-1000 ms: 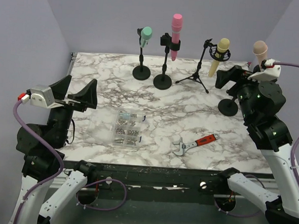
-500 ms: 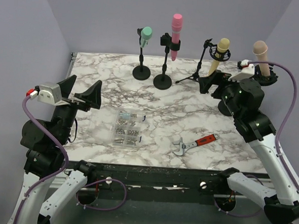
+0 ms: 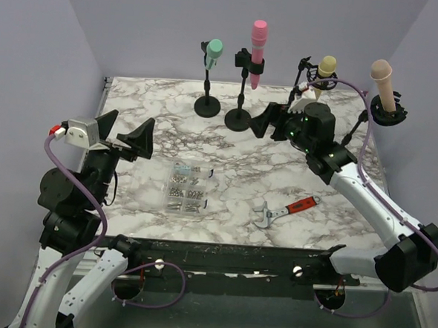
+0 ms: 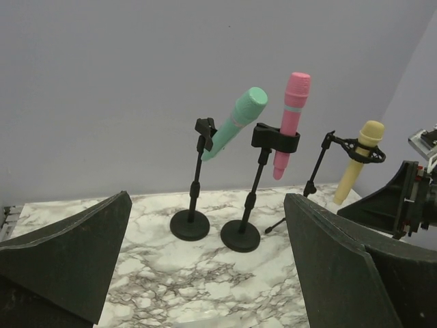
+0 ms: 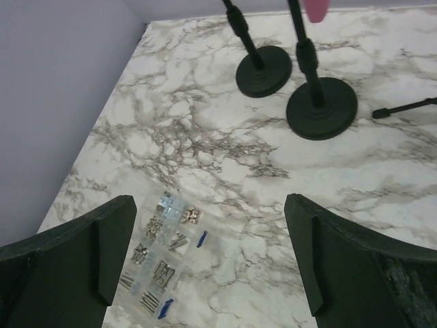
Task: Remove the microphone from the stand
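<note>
Several microphones sit in black stands along the back of the marble table: a green one, a pink one, a yellow one on a tripod, and a beige one at the far right. My right gripper is open and empty, just right of the pink microphone's stand base. My left gripper is open and empty at the table's left side. The left wrist view shows the green, pink and yellow microphones ahead. The right wrist view shows only the pink microphone's tip.
A clear box of screws lies left of centre. A red-handled wrench lies at front right. Two round stand bases and a tripod leg show in the right wrist view.
My right arm has swung left from the beige microphone's stand to the middle back of the table, near the pink microphone's stand. My left gripper has shifted slightly right.
</note>
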`<state>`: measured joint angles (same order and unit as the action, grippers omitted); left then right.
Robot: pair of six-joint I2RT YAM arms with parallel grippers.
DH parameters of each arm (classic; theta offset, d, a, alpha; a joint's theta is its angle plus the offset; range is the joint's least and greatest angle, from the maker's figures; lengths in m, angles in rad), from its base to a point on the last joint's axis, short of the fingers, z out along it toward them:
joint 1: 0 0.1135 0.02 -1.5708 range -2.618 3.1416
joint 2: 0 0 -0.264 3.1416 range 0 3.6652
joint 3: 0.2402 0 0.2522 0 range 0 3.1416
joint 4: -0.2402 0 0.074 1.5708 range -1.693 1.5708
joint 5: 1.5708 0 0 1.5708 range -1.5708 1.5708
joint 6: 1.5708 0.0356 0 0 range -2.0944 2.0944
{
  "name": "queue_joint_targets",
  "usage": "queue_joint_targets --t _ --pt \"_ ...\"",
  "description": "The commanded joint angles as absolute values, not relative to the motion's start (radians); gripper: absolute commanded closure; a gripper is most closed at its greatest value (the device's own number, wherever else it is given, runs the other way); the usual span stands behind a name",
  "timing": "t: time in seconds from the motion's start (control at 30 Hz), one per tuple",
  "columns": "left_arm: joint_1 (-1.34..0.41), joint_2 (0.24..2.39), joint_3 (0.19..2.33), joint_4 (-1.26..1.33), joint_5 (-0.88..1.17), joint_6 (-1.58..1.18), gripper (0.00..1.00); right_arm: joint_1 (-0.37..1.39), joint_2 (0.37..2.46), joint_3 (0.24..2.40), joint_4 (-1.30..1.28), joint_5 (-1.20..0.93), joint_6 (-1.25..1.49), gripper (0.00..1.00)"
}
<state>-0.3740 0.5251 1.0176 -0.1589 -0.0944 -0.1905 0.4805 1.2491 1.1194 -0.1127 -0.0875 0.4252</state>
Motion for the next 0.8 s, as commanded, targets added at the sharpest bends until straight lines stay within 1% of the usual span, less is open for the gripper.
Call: queue_joint_targets --t 0.0,0.13,0.27,0.43,0.77 --pt "-0.365 0.549 1.005 -0.150 -0.083 -0.167 0.01 0.554 1.326 1.189 0.041 -0.119 0.399 0.00" --pt "-0.357 0.568 1.002 -0.150 -0.078 -0.172 0.01 0.621 1.406 1.241 0.099 -0.068 0.348 0.00" --pt "-0.354 0.582 1.002 -0.149 -0.063 -0.182 0.01 0.680 1.487 1.309 0.152 0.050 0.268 0.00" --pt "-0.353 0.594 0.999 -0.145 -0.037 -0.199 0.02 0.691 1.554 1.345 0.309 0.165 0.206 0.00" --pt "-0.345 0.603 0.999 -0.137 0.000 -0.205 0.01 0.692 1.747 1.550 0.403 0.173 0.066 0.00"
